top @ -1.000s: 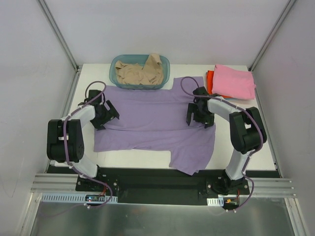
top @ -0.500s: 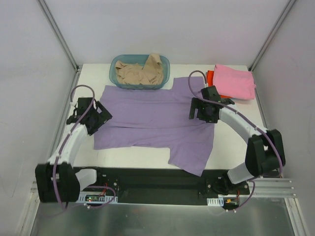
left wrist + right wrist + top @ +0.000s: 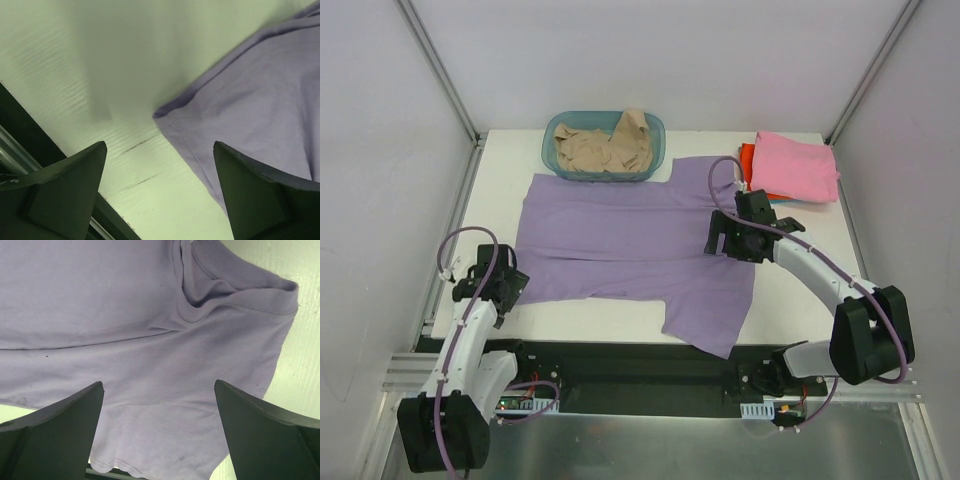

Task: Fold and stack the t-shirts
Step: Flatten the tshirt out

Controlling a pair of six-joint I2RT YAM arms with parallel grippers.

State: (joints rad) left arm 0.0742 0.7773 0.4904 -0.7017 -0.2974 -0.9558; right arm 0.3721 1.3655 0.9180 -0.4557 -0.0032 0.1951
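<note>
Top external: lavender tee (image 3: pixel 630 245) lies spread flat mid-table (image 3: pixel 500 180), collar to the right. My left gripper (image 3: pixel 498 287) is at its near-left corner, my right gripper (image 3: pixel 725 238) over its right side. Beige tee (image 3: pixel 605 148) sits in the teal basket (image 3: pixel 555 140), far. Pink tee (image 3: pixel 795 165) is stacked on the orange-red tee (image 3: pixel 747 160), far right.
Left wrist: jaws apart, holding nothing, hem corner below between them.
Right wrist: jaws apart, holding nothing, lavender cloth beneath, collar nearby.

Readable text, labels, brands, numbers, signs: none in any view. Lavender-purple t-shirt (image 3: pixel 620 240), centre of the frame: plain on the side that shows. Small board (image 3: pixel 512 403) at the left arm's base, lower left of the frame: any marking too small to read
</note>
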